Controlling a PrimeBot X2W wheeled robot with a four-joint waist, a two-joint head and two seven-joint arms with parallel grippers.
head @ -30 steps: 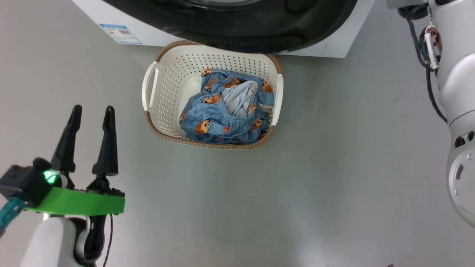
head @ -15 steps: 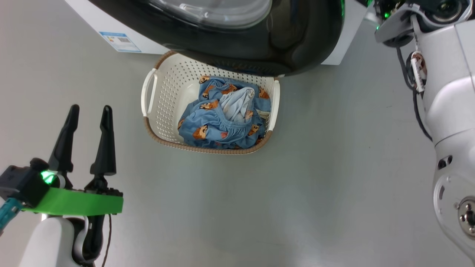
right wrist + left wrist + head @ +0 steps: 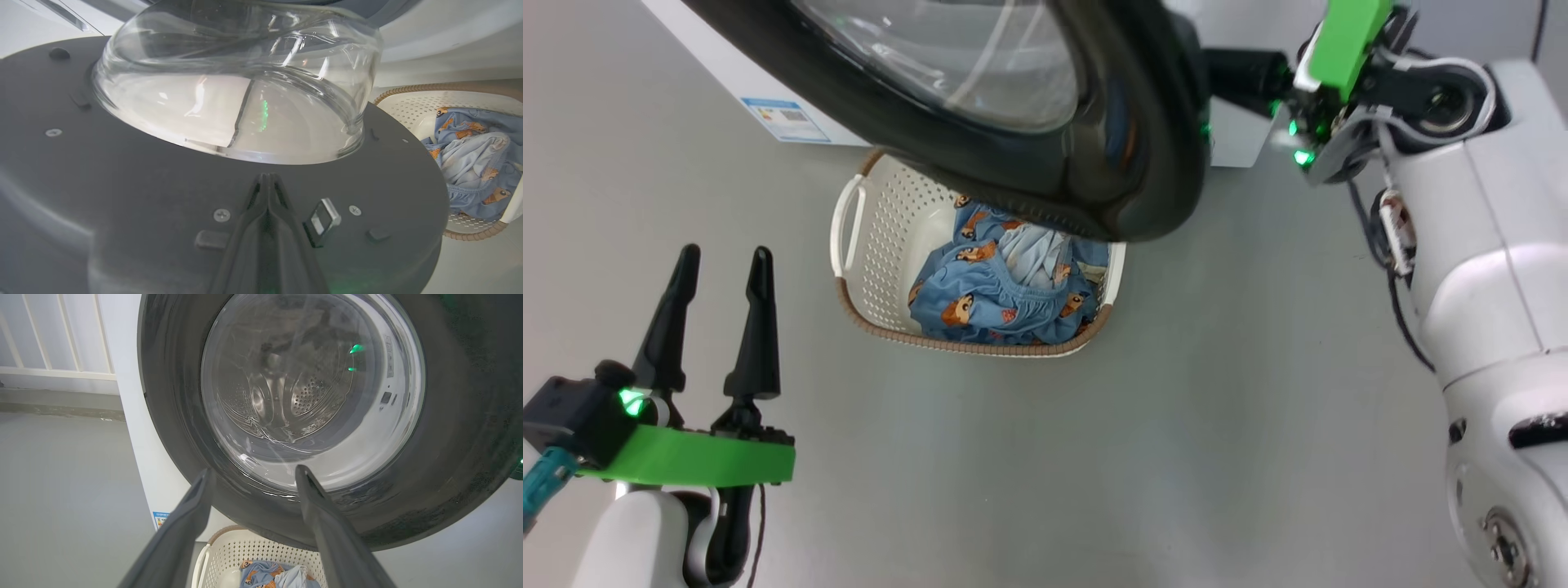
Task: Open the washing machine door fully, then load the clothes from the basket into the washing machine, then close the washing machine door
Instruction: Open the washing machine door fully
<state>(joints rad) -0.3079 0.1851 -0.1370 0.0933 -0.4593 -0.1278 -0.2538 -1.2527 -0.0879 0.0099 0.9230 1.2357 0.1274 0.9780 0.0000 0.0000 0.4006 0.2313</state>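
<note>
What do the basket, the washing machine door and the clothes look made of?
Basket: matte cream plastic, probably moulded; regular holes, brown woven-look rim.
Washing machine door: glossy black surround, likely plastic, mirroring its surroundings; window clear, seemingly glass, see-through with sharp glints.
Clothes: soft matte fabric, weave unclear; creases, gathered hem, printed bears.

Bright, even light; mild glare
</note>
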